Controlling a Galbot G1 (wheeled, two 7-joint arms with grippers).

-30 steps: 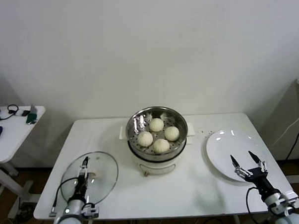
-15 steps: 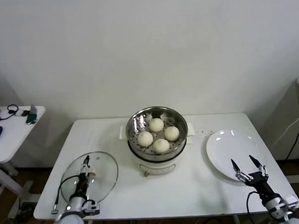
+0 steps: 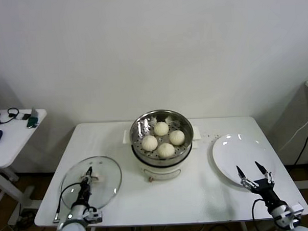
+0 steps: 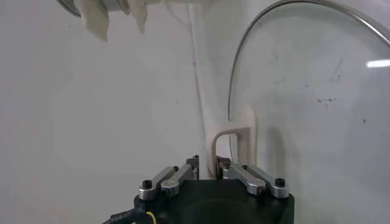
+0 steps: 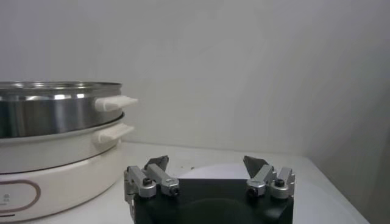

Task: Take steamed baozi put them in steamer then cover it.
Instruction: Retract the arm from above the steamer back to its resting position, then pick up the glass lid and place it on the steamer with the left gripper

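Observation:
Several cream-white baozi [image 3: 162, 138] lie in the shiny steel steamer [image 3: 135, 127] on its white pot base at the table's middle. The glass cover [image 3: 103, 185] lies flat at the front left of the table. My left gripper [image 3: 88, 173] stands over it, shut on its cream-white handle [image 3: 93, 175]. In the left wrist view the handle [image 4: 234, 137] rises upright from the glass of the cover [image 4: 317, 109], with one leg pinched in my left gripper [image 4: 208, 161]. My right gripper [image 3: 251, 169] hovers open and holding nothing at the front right; the right wrist view shows the gripper [image 5: 206, 163] apart from the steamer [image 5: 49, 112].
A flat white plate [image 3: 237, 150] with nothing on it lies at the right, just beyond my right gripper. A side table [image 3: 11, 134] with small items stands farther off on the left. The wall runs close behind the table.
My left gripper's jaws have gone from open to shut on the cover's handle, and the cover has shifted slightly. My right gripper has drawn back and lower toward the front edge, still open.

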